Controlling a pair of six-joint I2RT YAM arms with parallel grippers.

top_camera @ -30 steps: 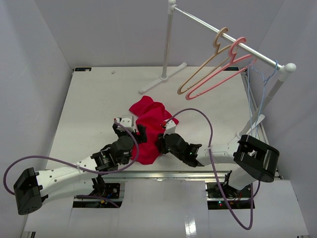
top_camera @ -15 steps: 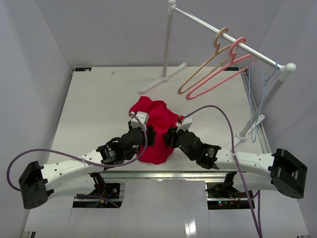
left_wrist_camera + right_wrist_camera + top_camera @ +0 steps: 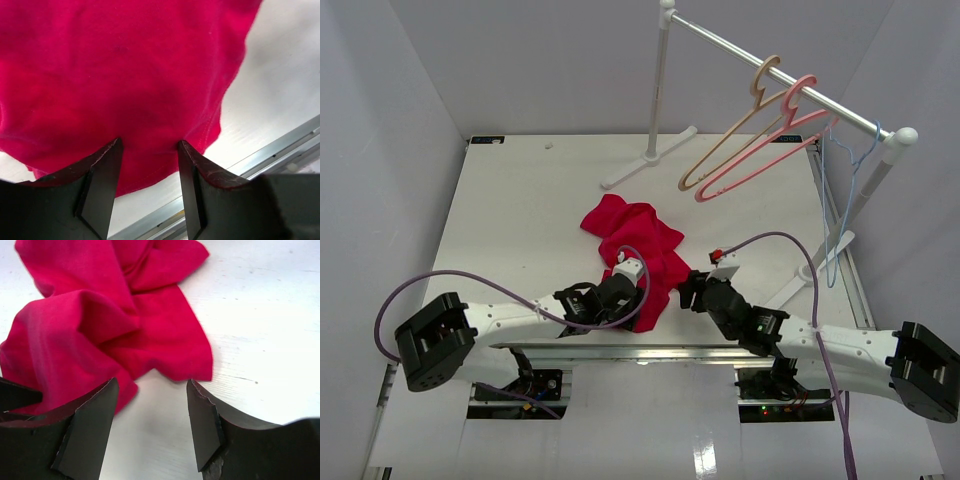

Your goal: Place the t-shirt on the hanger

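Crimson t-shirt (image 3: 635,245): soft knit cloth crumpled in a heap on the white table (image 3: 510,220), well apart from the rail (image 3: 770,75), on the arms' side of it.
Handling: I judge it light, limp and not slippery. It should sag and fold from any single pinch, and nothing about it is fragile.
Where to hold: I would take two spread points along a hem or at the shoulders. I cannot find the neck opening among the folds.
Hanger (image 3: 844,222): thin light-blue wire, probably stiff but springy. It hangs at the rail's right end, beyond the thicker tan hanger (image 3: 730,135) and pink hanger (image 3: 760,155).
Left gripper (image 3: 149,145): dark wedge fingers spread at the shirt's near hem, with cloth showing between the tips. I see nothing pinched.
Right gripper (image 3: 152,381): fingers spread over bare table just beside the shirt's edge, holding nothing.
Table surface: matte white, faintly scuffed.
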